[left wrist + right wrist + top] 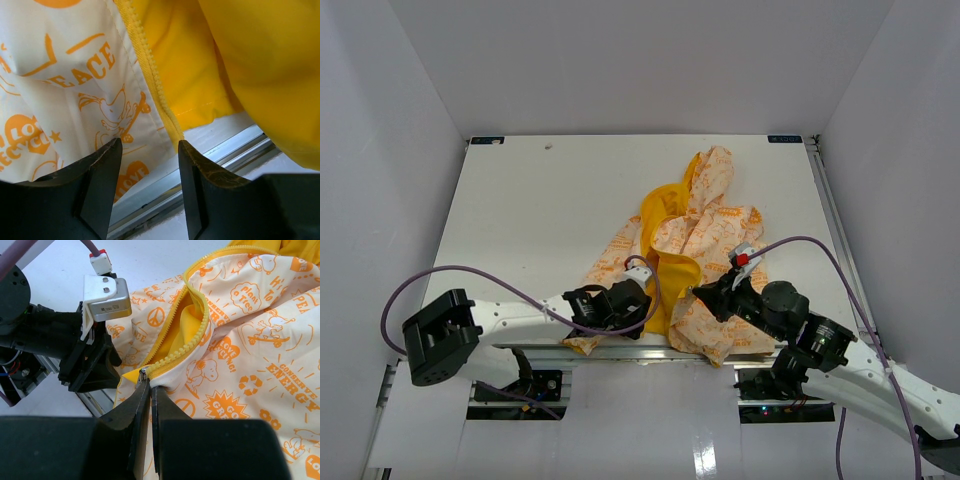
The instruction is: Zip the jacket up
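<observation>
The jacket (705,235) lies crumpled on the desk (540,200), its near hem at both grippers. The right gripper (149,386) is clenched on the bottom end of the yellow zipper edge (175,356), perhaps on the slider itself. Just beside it the left gripper (147,150) is released, fingers spread, with the other zipper edge (155,85) just beyond its tips. Past both, the yellow lining (665,210) gapes open.

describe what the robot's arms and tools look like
The left arm and right arm have white links with black joint housings, each trailing a looping purple cable. The left tool and right tool each have two matte black tapered fingers. A white camera block with a red-tipped plug sits on each wrist.
</observation>
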Controlling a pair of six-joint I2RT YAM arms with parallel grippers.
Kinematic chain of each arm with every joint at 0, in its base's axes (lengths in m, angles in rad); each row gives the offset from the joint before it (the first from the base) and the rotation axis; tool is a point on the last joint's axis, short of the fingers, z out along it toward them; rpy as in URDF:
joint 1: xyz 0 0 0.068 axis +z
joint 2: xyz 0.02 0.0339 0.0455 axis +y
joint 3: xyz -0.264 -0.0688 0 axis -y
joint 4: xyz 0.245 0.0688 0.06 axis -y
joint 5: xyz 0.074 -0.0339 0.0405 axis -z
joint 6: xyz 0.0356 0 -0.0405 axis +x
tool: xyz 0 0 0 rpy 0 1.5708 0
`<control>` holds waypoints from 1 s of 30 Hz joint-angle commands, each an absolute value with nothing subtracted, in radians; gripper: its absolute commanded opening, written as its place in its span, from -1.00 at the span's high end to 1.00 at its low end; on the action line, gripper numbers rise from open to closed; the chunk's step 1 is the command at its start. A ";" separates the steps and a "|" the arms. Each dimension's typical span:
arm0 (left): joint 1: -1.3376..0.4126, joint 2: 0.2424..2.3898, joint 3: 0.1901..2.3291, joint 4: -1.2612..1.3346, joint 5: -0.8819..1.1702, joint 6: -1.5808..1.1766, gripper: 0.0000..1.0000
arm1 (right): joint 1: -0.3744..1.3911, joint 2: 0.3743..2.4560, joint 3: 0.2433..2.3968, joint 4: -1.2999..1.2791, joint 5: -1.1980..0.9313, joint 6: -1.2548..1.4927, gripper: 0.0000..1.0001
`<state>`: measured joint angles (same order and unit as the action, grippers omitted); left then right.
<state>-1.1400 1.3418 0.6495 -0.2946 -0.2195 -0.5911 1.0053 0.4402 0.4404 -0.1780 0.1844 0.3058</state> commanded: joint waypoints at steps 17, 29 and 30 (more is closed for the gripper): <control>-1.141 1.429 0.618 -0.218 -0.227 -0.628 0.29 | 1.004 0.411 0.441 -0.149 0.193 0.291 0.85; -1.127 1.373 0.657 -0.412 -0.417 -0.711 0.87 | 1.003 0.407 0.443 -0.149 0.190 0.285 0.85; -1.122 1.344 0.672 -0.447 -0.444 -0.732 0.41 | 1.003 0.407 0.445 -0.149 0.192 0.287 0.85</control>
